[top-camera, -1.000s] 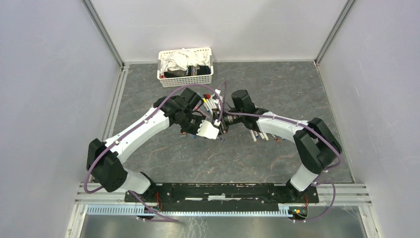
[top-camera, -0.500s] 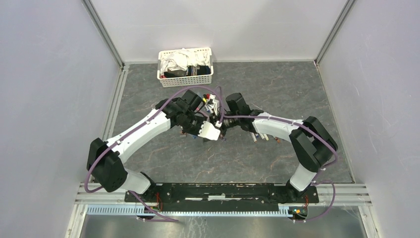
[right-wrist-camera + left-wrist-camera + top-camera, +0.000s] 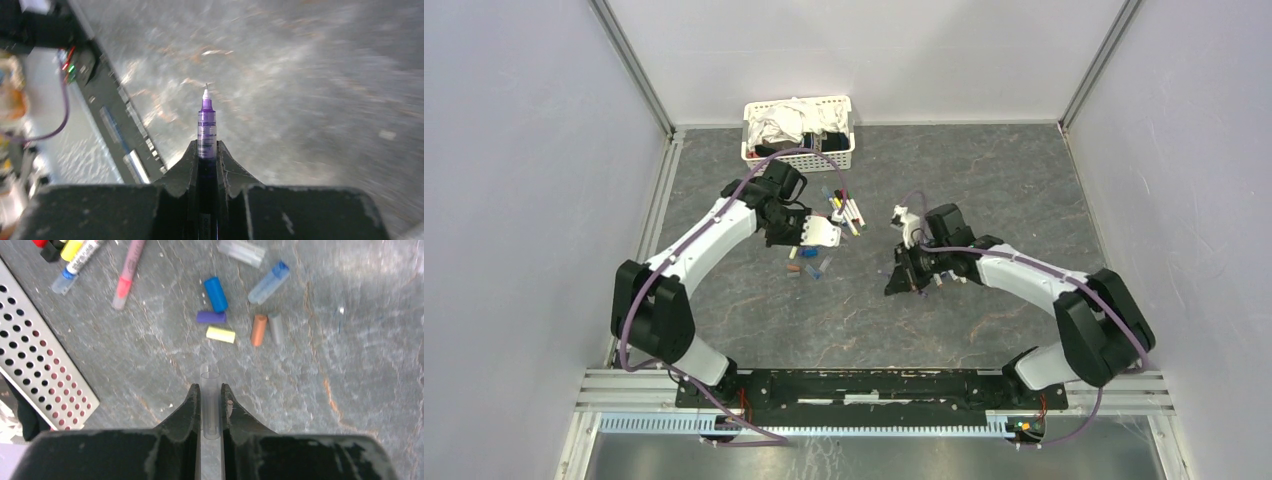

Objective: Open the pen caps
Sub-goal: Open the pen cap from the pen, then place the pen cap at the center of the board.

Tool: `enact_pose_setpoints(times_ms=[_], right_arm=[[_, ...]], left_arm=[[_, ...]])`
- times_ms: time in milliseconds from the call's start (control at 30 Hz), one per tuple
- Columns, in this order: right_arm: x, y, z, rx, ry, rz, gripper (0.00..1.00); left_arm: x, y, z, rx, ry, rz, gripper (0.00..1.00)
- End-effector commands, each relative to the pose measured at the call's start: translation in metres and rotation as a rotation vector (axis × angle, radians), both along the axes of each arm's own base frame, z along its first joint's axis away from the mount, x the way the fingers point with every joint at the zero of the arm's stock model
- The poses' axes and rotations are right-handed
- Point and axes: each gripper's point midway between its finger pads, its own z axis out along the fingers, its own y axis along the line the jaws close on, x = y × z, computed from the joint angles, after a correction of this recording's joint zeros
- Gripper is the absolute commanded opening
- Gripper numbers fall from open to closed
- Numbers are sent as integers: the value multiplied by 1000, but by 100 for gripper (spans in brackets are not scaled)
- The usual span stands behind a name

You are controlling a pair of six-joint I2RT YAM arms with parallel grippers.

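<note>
Purple pen point(image 3: 206, 131) and clear cap point(image 3: 210, 386) apart

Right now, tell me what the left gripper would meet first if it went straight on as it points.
Probably the yellow cap, just ahead of the left gripper and the clear cap it holds; height above the table is unclear.

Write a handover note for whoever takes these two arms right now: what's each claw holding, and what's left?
Left gripper: shut on a clear plastic cap.
Right gripper: shut on a thin purple pen, tip bare.
Done: short loose caps, blue, purple, yellow, orange, lie on the grey table.
Left: set these two down; white-barrelled pens near the white slotted basket seem capped.
</note>
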Motion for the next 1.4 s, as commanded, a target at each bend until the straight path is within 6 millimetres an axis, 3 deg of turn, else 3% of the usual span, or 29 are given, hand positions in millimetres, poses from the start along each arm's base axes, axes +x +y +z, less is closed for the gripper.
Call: enact_pose_setpoints(times_ms=[0,100,267,367,467,567,667,767,933,1100,1167,1367], right_arm=[[57,-38,14,-103,-194,-247,0],[87,-75,14,-221,-287,-434,0],[112,-128,10,-373,-382,-643,0],[118,-144,2,-412,-393,-695,0],[122,-159,-12,-467,-390,-738,0],[122,-169,-25,-486,-369,-763,0],[122,-175,-32,-497,-361,-769,0],[124,-178,-36,-509,-358,-767,0],[125,-181,-44,-526,-345,-756,15],[123,-182,-48,-529,-335,-747,22],[123,-182,-49,-529,-330,-750,25],[125,-179,-45,-513,-331,-747,28]], left_arm=[[17,-36,-5,-182,26,127,2],[30,-47,-25,-231,65,248,9],[36,-50,-61,-237,113,355,17],[37,-52,-73,-245,129,395,29],[36,-54,-72,-265,140,427,41],[40,-56,-55,-292,123,456,54],[44,-59,-26,-336,102,493,79],[45,-63,8,-386,97,527,99],[53,-58,74,-468,-9,593,100],[61,-32,127,-563,-110,681,100],[55,-30,133,-577,-90,691,100],[37,-20,120,-539,-43,722,100]])
